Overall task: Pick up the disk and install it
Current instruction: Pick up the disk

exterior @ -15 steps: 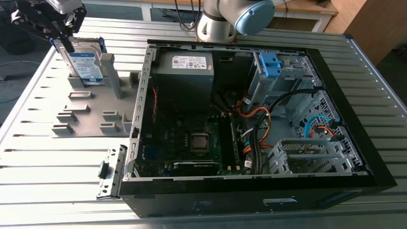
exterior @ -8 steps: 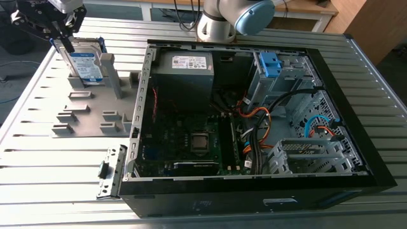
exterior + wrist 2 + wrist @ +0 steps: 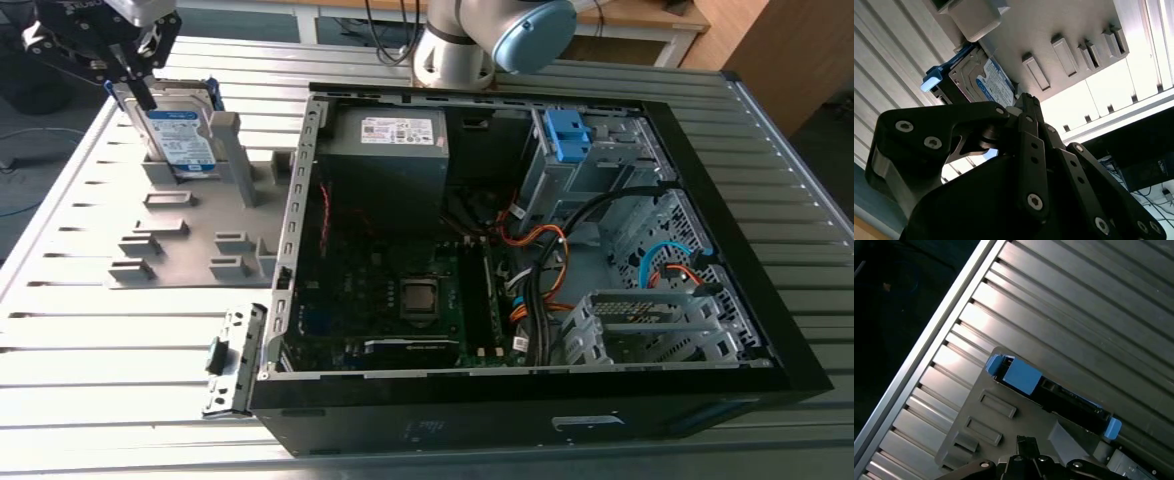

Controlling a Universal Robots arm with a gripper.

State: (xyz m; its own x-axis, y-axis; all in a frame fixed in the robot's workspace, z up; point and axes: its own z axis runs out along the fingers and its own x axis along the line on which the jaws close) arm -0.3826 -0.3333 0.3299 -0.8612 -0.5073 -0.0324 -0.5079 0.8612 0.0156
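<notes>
The disk (image 3: 180,135), silver-grey with a blue-and-white label and a blue carrier, stands on edge in a slot of the grey holder (image 3: 174,240) at the exterior view's left. My gripper (image 3: 127,72) hangs at the disk's upper far corner, close above its top edge. In the second wrist view the disk (image 3: 989,82) lies just past the gripper (image 3: 1026,100). In the first wrist view the disk (image 3: 1049,390) shows edge-on with its blue ends, a short way off the gripper (image 3: 1026,442).
An open black computer case (image 3: 534,230) lies on the slatted metal table (image 3: 107,350) at the exterior view's right, with a grey power supply (image 3: 390,150), cables and a metal drive bay carrying a blue clip (image 3: 567,135). The arm's base (image 3: 461,40) stands behind the case.
</notes>
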